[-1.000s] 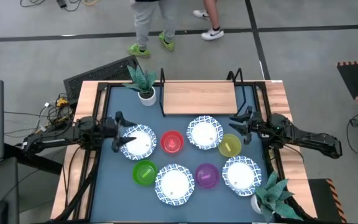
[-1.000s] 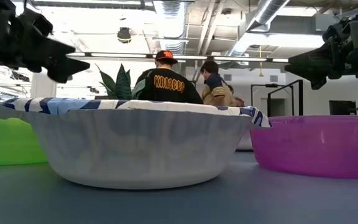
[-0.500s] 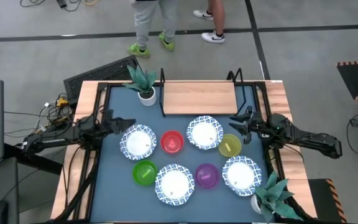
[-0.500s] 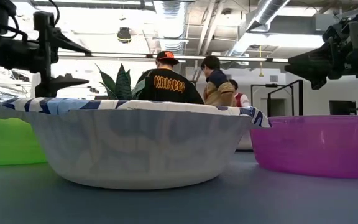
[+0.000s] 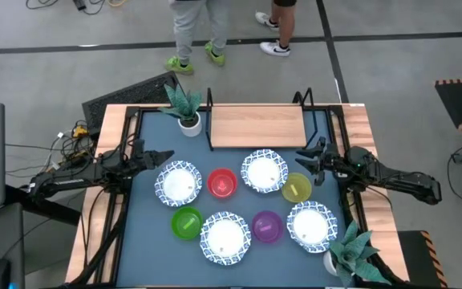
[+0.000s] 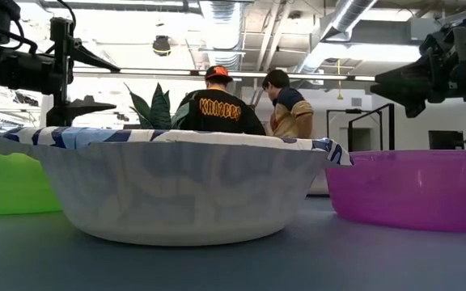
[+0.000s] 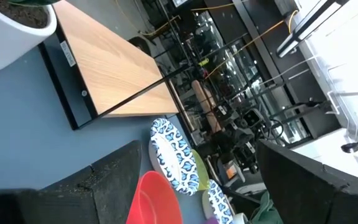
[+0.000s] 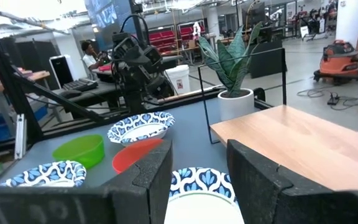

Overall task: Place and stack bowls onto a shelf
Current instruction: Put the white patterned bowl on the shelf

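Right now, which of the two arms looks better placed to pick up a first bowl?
Probably the left: its open left pincer hovers right beside a patterned white bowl. The right pincer, open too, waits between another patterned bowl and the yellow bowl.

Blue-patterned white bowls [image 5: 264, 171]; red bowl [image 5: 222, 183], green bowl [image 5: 186, 222] — light wooden shelf [image 5: 256, 127]

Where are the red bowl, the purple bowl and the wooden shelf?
red bowl [image 5: 222, 183]: high view, its inside.
purple bowl [image 5: 266, 226]: high view, its inside.
shelf [image 5: 257, 127]: high view, bare wooden top.
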